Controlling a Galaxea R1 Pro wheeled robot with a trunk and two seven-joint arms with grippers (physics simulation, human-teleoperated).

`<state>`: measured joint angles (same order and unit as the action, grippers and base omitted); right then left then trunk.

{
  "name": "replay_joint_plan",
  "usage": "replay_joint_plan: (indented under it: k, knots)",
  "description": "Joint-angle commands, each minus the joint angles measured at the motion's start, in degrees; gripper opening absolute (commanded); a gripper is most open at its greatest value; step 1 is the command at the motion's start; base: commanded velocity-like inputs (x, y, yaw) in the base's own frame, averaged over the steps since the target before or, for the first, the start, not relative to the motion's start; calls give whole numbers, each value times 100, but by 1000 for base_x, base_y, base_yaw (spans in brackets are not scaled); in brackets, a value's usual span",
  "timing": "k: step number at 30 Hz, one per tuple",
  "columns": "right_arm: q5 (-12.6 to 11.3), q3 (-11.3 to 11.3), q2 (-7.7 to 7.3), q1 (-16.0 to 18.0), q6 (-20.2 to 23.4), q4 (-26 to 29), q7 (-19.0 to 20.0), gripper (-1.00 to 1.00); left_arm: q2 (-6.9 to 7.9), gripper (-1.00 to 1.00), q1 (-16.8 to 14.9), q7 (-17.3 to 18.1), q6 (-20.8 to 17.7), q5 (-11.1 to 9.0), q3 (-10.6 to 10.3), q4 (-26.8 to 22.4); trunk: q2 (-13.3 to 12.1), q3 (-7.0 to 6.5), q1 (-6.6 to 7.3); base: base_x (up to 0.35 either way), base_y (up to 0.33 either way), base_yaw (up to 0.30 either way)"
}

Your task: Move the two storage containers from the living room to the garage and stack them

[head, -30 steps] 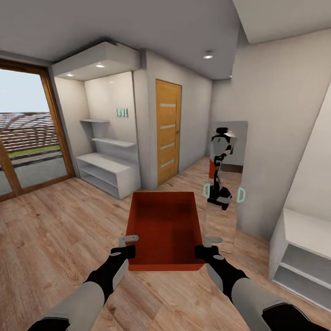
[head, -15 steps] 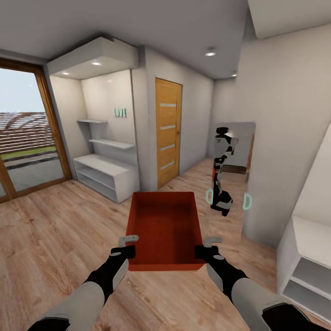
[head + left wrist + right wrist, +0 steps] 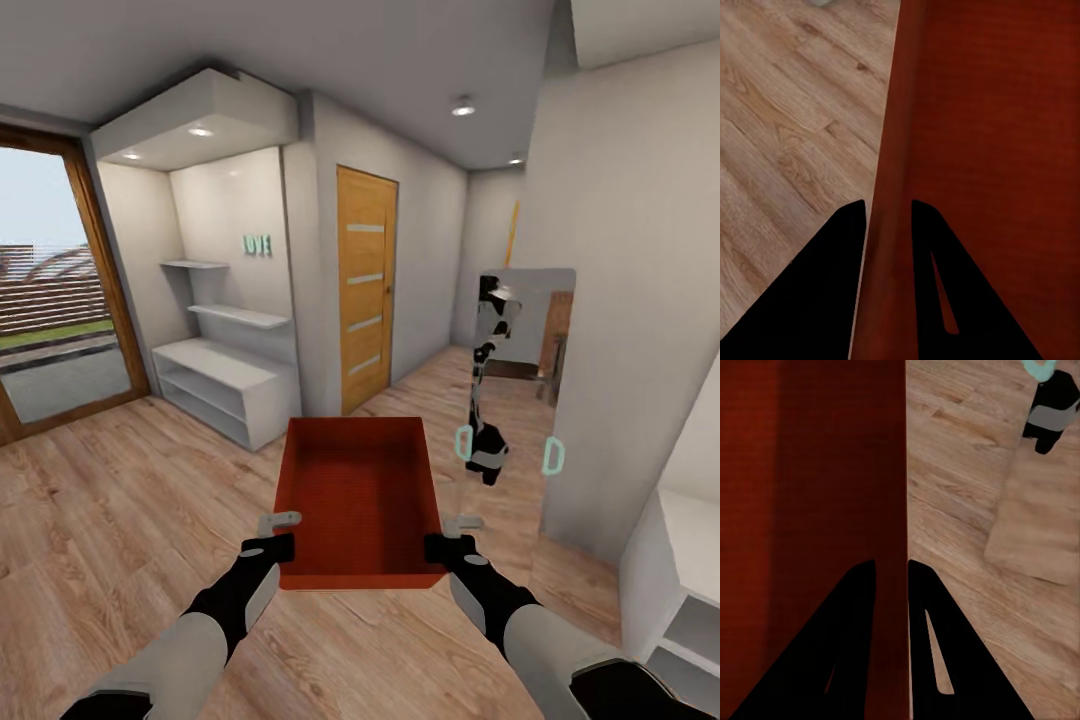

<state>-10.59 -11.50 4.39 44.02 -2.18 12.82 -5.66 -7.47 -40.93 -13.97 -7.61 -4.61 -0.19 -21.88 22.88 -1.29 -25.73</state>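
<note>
While both our left gripper (image 3: pixel 281 533) and right gripper (image 3: pixel 448 535) pinch the bin (image 3: pixel 360 495), we should hold it level toward the 12 o'clock door (image 3: pixel 365 285).

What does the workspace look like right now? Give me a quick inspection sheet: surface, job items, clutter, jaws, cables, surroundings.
Surface: light wood-plank floor, not garage concrete.
Job's things: one orange-red storage container carried level in front of the robot, nothing inside it.
Clutter: nothing seen on the floor ahead.
Grippers: left gripper has its jaws shut on the container's left wall; right gripper has its jaws shut on the right wall. Both wrist views show a wall between the fingers.
Cables: nothing seen.
Surroundings: white shelf unit, wooden door shut, glass door at the left, mirror at the right showing the robot's reflection.
</note>
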Motion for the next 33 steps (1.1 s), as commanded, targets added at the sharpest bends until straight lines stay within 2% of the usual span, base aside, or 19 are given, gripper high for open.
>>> replay_joint_plan:
  k: [1, 6, 16, 33]
  knots:
    - [-57, 104, -7, 2, -27, -17, -50, -100, 211, -100, -2, -238, -39, 101, 124, -36, 4, 2, -5, 322, 0, 0]
    - [-57, 104, -8, 2, -7, -18, -50, -100, 211, -100, -2, -238, -39, 101, 124, -36, 4, 2, -5, 322, 0, 94]
    - [-57, 104, -8, 2, -3, -17, -53, -100, 211, -100, -2, -238, -39, 101, 124, -36, 4, 2, -5, 322, 0, 233]
    - [-57, 104, 2, 2, -37, -26, -58, -100, 204, -100, -2, -238, -39, 101, 124, -36, 4, 2, -5, 322, 0, 13]
